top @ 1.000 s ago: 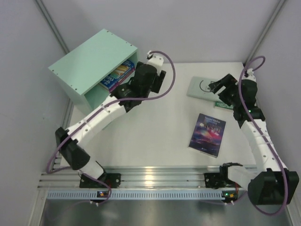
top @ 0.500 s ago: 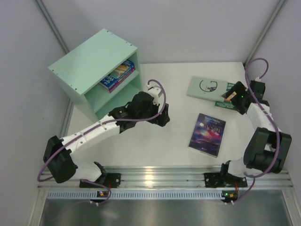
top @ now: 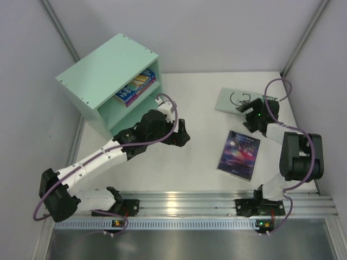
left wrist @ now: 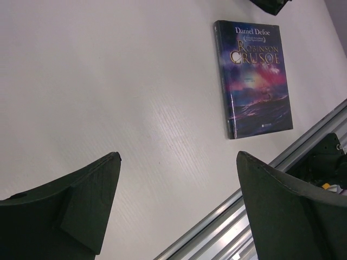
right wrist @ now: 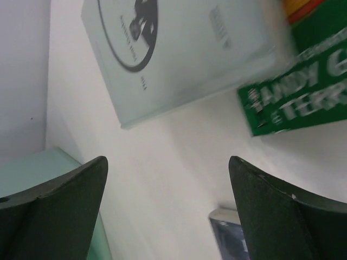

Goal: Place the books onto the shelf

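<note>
At far left: the mint-green shelf (top: 103,70), with a blue-yellow book (top: 135,86) lying flat in its upper compartment.

Left gripper (left wrist: 179,157): hangs over the white table (top: 200,103) just right of the shelf, fingers spread wide, gripping nothing.

Right of it, nearer: the dark purple-blue book (top: 239,151), flat on the table.

Right gripper (right wrist: 168,160): hovers at far right, fingers spread wide, clasping nothing, low over a pale book (top: 229,100) and a green book (right wrist: 303,86) lying flat beside each other.

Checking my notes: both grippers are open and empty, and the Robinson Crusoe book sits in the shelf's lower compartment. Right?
Only the book is wrong: the Robinson Crusoe book lies flat on the table, outside the shelf, as the top view shows.
</note>
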